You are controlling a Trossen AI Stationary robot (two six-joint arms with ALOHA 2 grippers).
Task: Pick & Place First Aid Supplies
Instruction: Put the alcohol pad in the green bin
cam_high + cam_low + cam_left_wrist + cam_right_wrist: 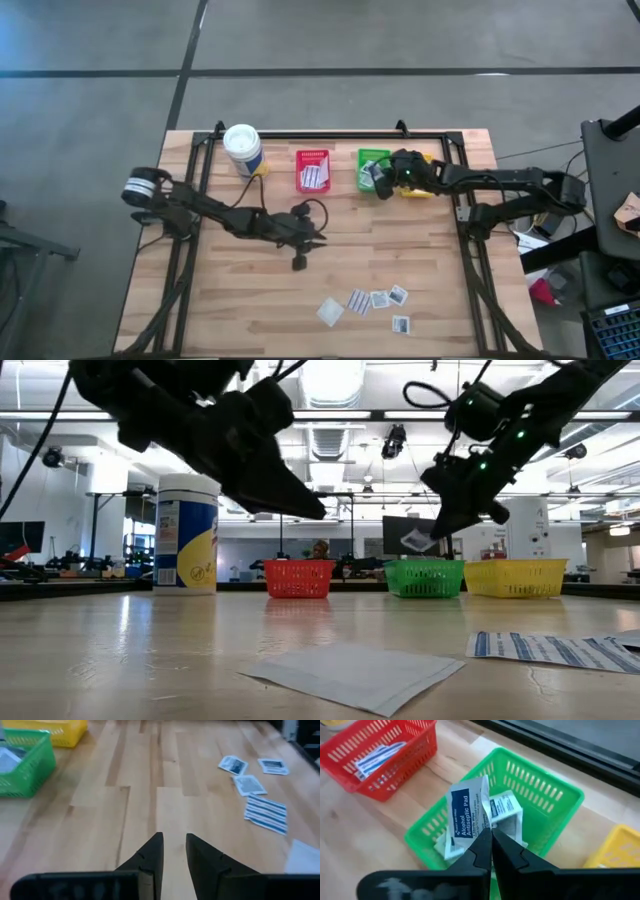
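Above the green bin (540, 795), right gripper (491, 836) pinches blue-printed white packet (467, 812)

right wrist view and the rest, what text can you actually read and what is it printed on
"Alcohol Antiseptic Pad": on the white packet pinched in the right gripper over the green bin.
Small print above that wording: too small to read.
Second packet behind it: print blurred.
Canister label: unreadable.
Packets on the table: stripes and print, unreadable.
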